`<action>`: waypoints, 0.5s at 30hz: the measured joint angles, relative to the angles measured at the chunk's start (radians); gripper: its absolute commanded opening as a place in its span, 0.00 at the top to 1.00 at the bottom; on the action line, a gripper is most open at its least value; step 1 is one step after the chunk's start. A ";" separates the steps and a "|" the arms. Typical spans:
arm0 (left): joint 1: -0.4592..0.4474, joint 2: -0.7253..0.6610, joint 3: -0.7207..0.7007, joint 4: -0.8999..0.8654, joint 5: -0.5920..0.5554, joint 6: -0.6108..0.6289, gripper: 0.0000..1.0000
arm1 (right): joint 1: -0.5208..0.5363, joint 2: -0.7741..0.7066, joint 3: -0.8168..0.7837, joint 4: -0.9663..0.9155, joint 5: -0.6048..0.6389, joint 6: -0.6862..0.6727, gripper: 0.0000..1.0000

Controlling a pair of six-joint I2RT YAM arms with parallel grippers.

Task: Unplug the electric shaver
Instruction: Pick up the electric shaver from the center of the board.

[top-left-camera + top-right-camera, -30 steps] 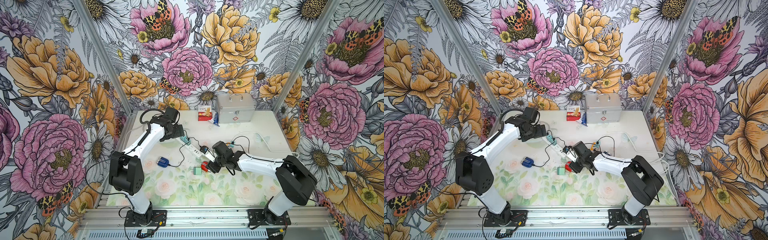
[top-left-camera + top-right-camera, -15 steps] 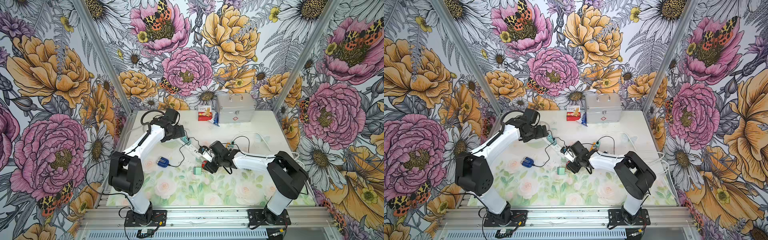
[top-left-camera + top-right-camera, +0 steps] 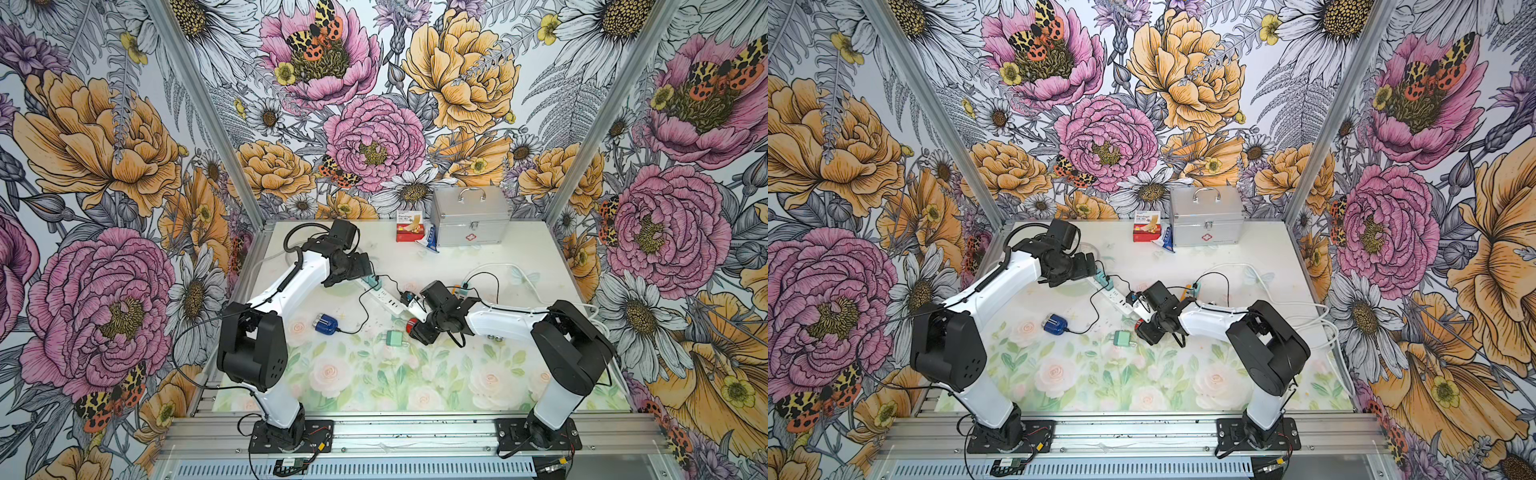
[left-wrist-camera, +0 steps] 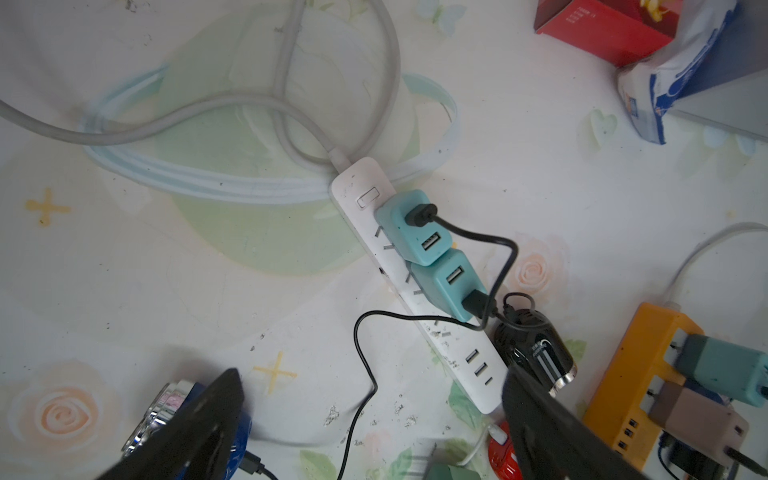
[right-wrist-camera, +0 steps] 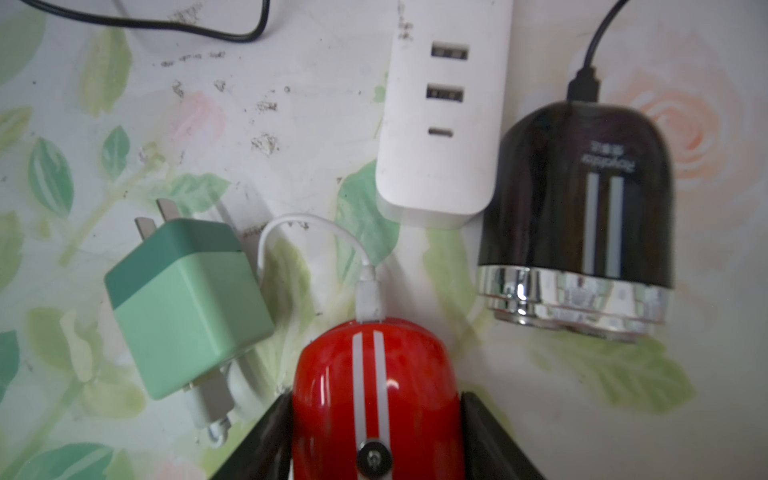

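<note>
**Operator:** What changed just now?

**Helper:** Your right gripper [image 5: 376, 409] has slid a little to the left, and its fingers [image 5: 490, 440] have come closer together. The red shaver [image 5: 374, 361] now sits right between them. They look pressed against its sides, but I cannot tell if they squeeze it yet.

**Operator:** Where is the shaver?

**Helper:** It lies on the table [image 3: 478, 374] near the middle, just on the near side of the white power strip [image 5: 444, 166].

**Operator:** Is it unplugged?

**Helper:** Not yet. The white cable [image 5: 307, 220] still goes into its end. The cable looks to run to the green charger [image 5: 187, 307]. That charger lies loose just left of the shaver, with its prongs out of the strip. So I think you still have to pull the cable out of the shaver.

**Operator:** And my other arm?

**Helper:** Your left gripper [image 4: 374, 372] has not moved. It hangs wide open over the far-left part of the strip and holds nothing. I think you will want it for the cable.
</note>
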 measured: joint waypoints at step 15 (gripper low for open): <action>-0.015 0.000 0.000 0.034 0.026 -0.005 0.02 | 0.000 0.028 0.005 0.003 0.009 0.022 0.44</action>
